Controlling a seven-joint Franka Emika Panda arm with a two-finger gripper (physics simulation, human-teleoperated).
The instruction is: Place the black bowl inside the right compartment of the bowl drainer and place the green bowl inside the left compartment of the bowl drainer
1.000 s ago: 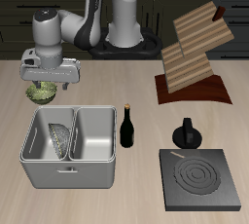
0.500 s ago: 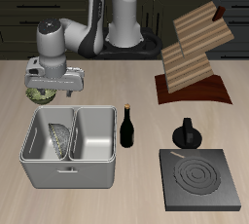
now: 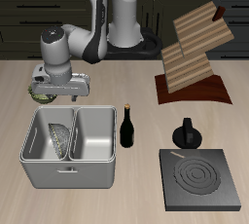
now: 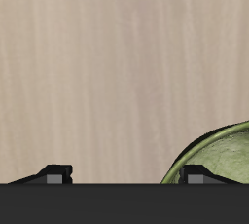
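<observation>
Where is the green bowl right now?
The green bowl sits on the table just behind the bowl drainer, directly under the gripper. In the wrist view its rim shows beside one of the fingers.

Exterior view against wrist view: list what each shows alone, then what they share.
Only the exterior view shows the light-grey two-basin bowl drainer, the speckled grey-silver black bowl leaning in one basin, a dark glass bottle, a flat dark stove plate and a brown wooden rack. Only the wrist view shows the gripper fingertips, one fingertip against the bowl's rim. Both show the olive-green mottled bowl and the pale wooden table.
</observation>
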